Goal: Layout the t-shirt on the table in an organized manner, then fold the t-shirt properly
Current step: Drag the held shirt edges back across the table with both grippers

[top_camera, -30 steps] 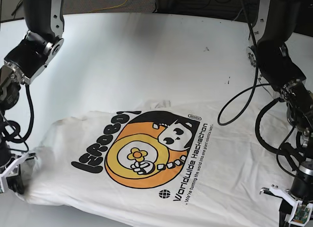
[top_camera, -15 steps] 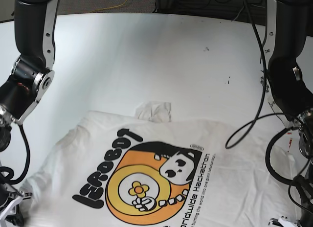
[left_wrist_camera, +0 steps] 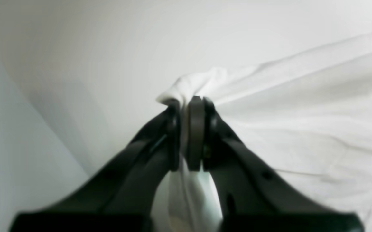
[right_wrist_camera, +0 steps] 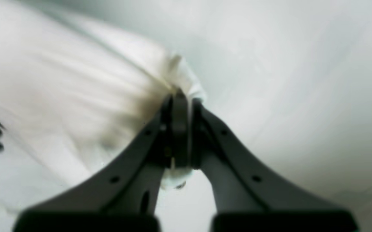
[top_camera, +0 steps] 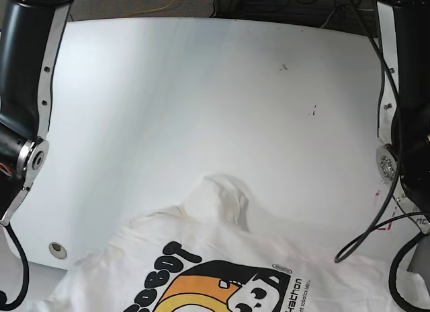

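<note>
Now both claws drag the shirt toward the near edge.

Left wrist view: the left gripper point(left_wrist_camera: 190, 135) is pressed together on a bunched fold of the t-shirt point(left_wrist_camera: 302, 129), cloth squeezed out above and below the pads. Right wrist view: the right gripper point(right_wrist_camera: 181, 135) pinches another bunch of the same blurred cloth. Base view: the t-shirt point(top_camera: 222, 258) has slid down the table point(top_camera: 201, 90) compared with a second ago, so only its upper print and a humped collar show, and a grommet hole point(top_camera: 57, 249) now lies uncovered at left. I judge this a spreading pull; folding has not begun. Count: one shirt, two arms, one grommet visible.
</note>
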You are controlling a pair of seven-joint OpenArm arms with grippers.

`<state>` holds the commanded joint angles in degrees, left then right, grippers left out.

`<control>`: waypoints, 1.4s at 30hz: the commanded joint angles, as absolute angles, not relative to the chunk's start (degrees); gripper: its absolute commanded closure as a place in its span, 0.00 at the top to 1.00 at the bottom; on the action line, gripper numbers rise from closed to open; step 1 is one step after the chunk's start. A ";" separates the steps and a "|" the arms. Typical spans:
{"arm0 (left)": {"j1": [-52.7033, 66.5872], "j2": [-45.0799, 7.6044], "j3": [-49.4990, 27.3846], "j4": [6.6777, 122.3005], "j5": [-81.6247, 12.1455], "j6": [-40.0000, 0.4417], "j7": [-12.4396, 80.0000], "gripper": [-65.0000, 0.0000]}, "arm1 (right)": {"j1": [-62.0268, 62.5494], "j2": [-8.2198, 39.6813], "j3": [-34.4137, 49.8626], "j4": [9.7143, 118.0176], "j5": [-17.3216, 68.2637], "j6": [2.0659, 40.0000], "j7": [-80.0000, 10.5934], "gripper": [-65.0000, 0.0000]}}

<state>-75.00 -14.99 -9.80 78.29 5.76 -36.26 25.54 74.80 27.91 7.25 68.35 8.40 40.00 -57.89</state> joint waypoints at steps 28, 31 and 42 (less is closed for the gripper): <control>-38.64 -16.66 -12.70 106.15 5.49 -36.53 40.31 0.00 | 47.87 27.82 16.57 97.54 9.01 40.00 -72.22 0.00; -33.89 -15.60 -14.73 106.95 5.49 -36.97 40.75 0.00 | 42.86 27.56 17.80 100.53 9.01 40.00 -73.27 0.00; -20.62 -14.73 -19.56 109.14 5.49 -40.00 45.49 0.00 | 24.57 27.47 22.37 110.02 15.08 40.00 -74.95 0.00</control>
<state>-20.62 -14.73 -19.56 109.14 5.49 -40.00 45.49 24.57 27.47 22.37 110.02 15.08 40.00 -74.95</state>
